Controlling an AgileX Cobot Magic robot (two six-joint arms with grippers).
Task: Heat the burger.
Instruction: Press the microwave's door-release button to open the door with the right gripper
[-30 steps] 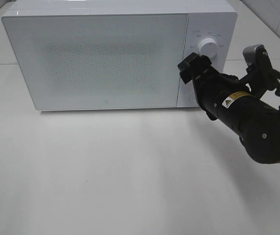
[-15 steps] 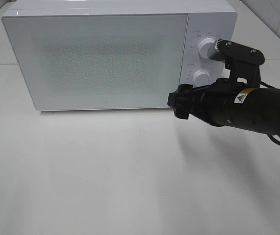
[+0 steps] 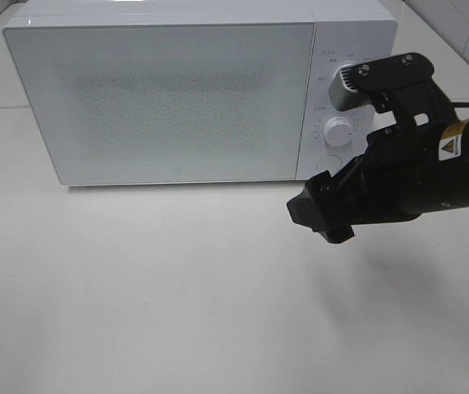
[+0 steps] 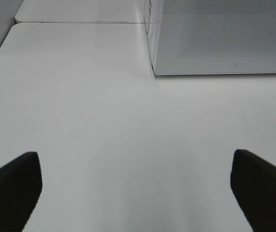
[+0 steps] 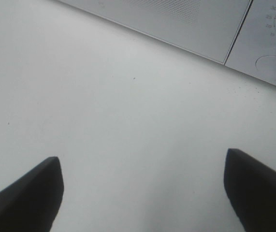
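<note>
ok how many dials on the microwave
2: the dials on the control panel, above the round button. The right arm covers the panel higher up, so the upper one is partly hidden.

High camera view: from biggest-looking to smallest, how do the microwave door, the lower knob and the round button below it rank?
1. microwave door, by far the largest.
2. lower knob.
3. round button, the smallest.

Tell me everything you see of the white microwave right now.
The white boxy microwave stands upright on the white table, glossy door shut, its window speckled grey. The panel on the view's right carries two round white dials and a round button beneath. The right gripper hangs before that panel, not touching.
</note>
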